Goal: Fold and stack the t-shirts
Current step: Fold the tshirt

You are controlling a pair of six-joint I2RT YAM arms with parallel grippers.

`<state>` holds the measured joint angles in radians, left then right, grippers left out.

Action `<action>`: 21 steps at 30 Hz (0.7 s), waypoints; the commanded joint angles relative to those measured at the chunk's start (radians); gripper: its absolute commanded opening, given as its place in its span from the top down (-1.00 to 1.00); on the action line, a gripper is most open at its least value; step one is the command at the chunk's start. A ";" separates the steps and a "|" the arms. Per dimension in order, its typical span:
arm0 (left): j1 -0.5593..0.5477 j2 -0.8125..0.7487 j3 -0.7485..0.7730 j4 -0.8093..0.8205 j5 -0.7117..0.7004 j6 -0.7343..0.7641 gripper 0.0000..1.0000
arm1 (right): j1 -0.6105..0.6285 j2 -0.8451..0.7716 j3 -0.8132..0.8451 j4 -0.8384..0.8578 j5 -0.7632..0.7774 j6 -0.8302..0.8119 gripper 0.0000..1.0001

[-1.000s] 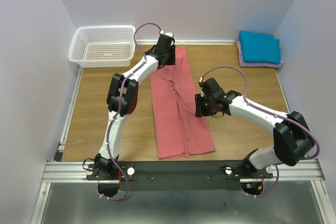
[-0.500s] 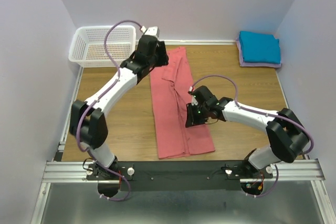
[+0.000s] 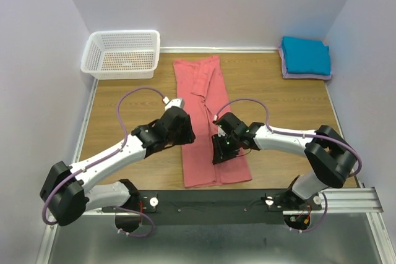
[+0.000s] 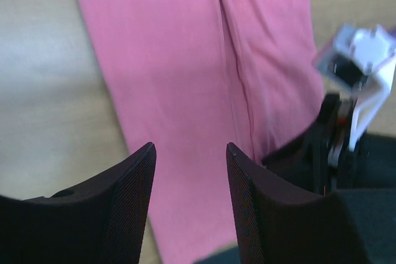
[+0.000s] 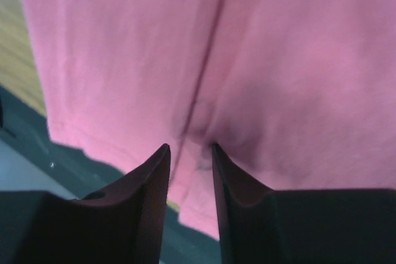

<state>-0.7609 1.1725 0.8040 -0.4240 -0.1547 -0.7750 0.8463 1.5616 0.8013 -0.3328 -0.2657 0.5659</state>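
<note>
The salmon-pink trousers lie flat on the wooden table as a long narrow strip, running from the back to the near edge. My left gripper [image 3: 188, 135] hovers open over the strip's left edge, and in its wrist view [image 4: 190, 146] there is pink cloth [image 4: 185, 60] with the wooden table to its left. Low over the strip's lower middle is my right gripper [image 3: 216, 155]. Its jaws [image 5: 189, 146] stand a narrow gap apart, tips down at a puckered lengthwise crease in the cloth [image 5: 278, 60]. A folded teal-blue t-shirt [image 3: 305, 55] rests on a pale lavender one [image 3: 285, 69] at the back right.
A white lattice basket [image 3: 120, 54] stands at the back left corner. The black rail [image 3: 210, 201] with both arm bases runs along the near edge, just below the pink strip's hem. Part of the right arm [image 4: 352, 72] shows in the left wrist view.
My left arm swung from the trousers' far end down to their lower left edge. The right gripper moved left onto the strip and its jaws narrowed.
</note>
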 commanded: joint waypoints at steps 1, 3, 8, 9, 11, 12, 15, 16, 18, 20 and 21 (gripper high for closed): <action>-0.105 -0.065 -0.083 -0.108 0.021 -0.211 -0.15 | 0.020 -0.058 0.047 -0.102 0.011 0.034 0.12; -0.141 -0.091 -0.117 -0.148 0.044 -0.257 -0.15 | 0.020 -0.122 0.056 -0.193 0.125 0.051 -0.02; -0.265 -0.113 -0.137 -0.267 0.075 -0.389 -0.15 | 0.014 -0.234 0.044 -0.415 0.331 0.143 -0.18; -0.279 -0.112 -0.138 -0.280 0.084 -0.403 -0.15 | 0.011 -0.242 0.032 -0.476 0.364 0.158 -0.18; -0.302 -0.103 -0.150 -0.298 0.093 -0.429 -0.15 | 0.007 -0.262 0.003 -0.508 0.368 0.181 -0.18; -0.314 -0.102 -0.163 -0.298 0.107 -0.446 -0.15 | 0.004 -0.281 -0.035 -0.518 0.356 0.202 -0.18; -0.331 -0.102 -0.178 -0.298 0.121 -0.477 -0.14 | 0.000 -0.316 -0.082 -0.523 0.338 0.226 -0.17; -0.333 -0.103 -0.181 -0.300 0.124 -0.484 -0.13 | -0.001 -0.334 -0.106 -0.520 0.341 0.238 -0.16; -0.334 -0.111 -0.189 -0.294 0.124 -0.497 -0.10 | -0.003 -0.348 -0.126 -0.511 0.341 0.242 -0.13; -0.336 -0.102 -0.195 -0.288 0.127 -0.497 -0.08 | -0.007 -0.347 -0.149 -0.502 0.332 0.242 -0.11; -0.334 -0.097 -0.189 -0.289 0.127 -0.492 -0.08 | -0.006 -0.344 -0.160 -0.497 0.329 0.242 -0.11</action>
<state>-1.0889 1.0790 0.6189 -0.6914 -0.0433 -1.2255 0.8478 1.2331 0.6708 -0.8082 0.0322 0.7692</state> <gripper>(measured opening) 0.545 0.558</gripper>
